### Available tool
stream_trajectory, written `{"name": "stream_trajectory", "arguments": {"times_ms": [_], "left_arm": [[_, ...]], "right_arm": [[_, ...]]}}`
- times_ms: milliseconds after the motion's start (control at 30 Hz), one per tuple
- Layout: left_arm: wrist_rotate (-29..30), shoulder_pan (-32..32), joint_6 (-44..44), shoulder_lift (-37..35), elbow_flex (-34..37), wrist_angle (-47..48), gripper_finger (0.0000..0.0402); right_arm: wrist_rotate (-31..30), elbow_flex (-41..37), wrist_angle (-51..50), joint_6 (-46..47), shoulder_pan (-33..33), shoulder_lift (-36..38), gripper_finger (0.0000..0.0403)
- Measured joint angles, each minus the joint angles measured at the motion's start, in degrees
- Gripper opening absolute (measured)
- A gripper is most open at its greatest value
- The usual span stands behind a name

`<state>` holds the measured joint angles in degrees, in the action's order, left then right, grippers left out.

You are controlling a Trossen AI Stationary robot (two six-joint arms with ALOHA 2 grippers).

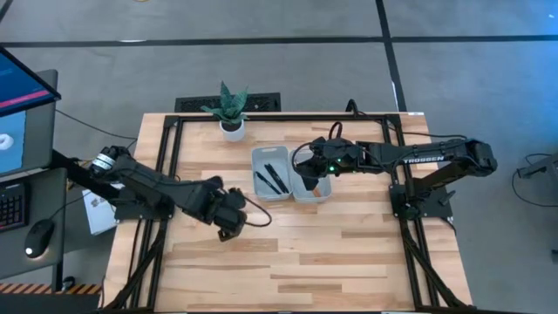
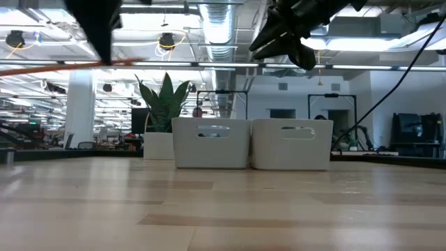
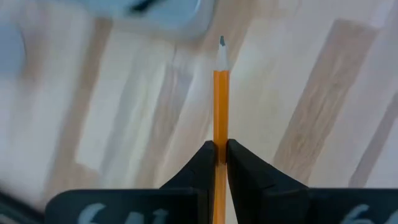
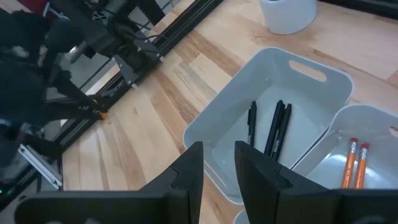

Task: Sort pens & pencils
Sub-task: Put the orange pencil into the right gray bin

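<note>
On the left I have the left gripper [image 3: 221, 155] hanging above the bare wood of the desk [image 1: 349, 262], short of the bins, with its jaws clenched on the last pencil [image 3: 221, 106]. The orange shaft is pinched low down, and the lead tip points ahead toward the blurred corner of a bin.

Moving right, the left bin [image 4: 273, 81] holds the three black pens [image 4: 273, 130], lying roughly side by side on its floor. Touching it on the right is the right bin [image 4: 373, 130], where two pencils [image 4: 356, 165] already rest (erasers pointing away from the near wall). From the low view the two bins stand flush against each other, with a potted plant [image 2: 162, 111] behind them on the left.

Farthest right, the right gripper [image 4: 217, 168] hovers over the bins; its jaws are released and carry nothing.

My worry is the crowding. The right gripper sits over the pencil bin, so bringing the left arm across could make the two collide. The pen bin also lies nearer to my left arm, so letting go early would drop the pencil among the pens. The grip is narrow as well, and a sideways knock against a bin rim could swing the pencil or pull it free.
</note>
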<state>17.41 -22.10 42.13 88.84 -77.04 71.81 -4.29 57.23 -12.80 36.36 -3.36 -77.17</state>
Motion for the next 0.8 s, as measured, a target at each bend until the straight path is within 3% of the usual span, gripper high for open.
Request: {"name": "stream_trajectory", "arguments": {"times_ms": [600, 800], "left_arm": [[22.99, 2.87, -40.3, -0.06, -15.95, -3.6, 0.002], [23.49, 3.14, -60.15, 0.55, -15.92, -10.8, 0.002]], "right_arm": [[5.06, 0.0, 0.07, 19.42, -1.82, 0.0, 0.0113], [7.71, -0.02, 4.39, 19.69, -2.91, 0.0, 0.0113]]}}
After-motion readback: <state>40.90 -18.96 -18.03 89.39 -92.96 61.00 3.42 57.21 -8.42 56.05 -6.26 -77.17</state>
